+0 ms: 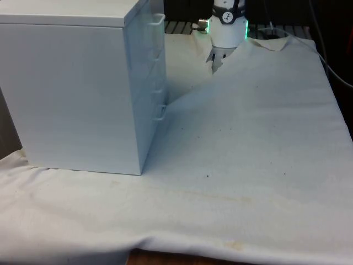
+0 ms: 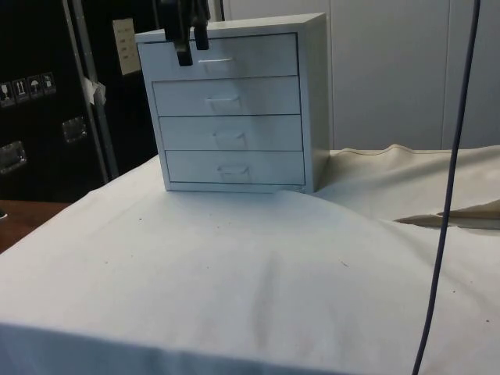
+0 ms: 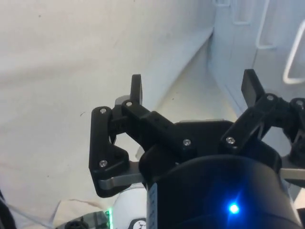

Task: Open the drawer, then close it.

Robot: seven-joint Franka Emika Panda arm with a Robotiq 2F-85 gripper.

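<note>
Right now the black two-finger gripper (image 2: 191,47) hangs with its fingers spread apart and nothing between them, up beside the top drawer (image 2: 223,56) of the white four-drawer metal chest (image 2: 234,109), which stands on the white cloth-covered table (image 2: 234,281) at the front view's left with its drawer fronts turned sideways to that camera. All four drawers look flush and shut, so the pull has not begun. The small white loop handle (image 2: 215,61) on the top drawer sits just beside the fingertips, not between them. Risk, as I judge it: the fingers close off to one side and catch only an edge, then slip off as the arm draws back. Too hard a tug could also drag the light chest across the cloth.
</note>
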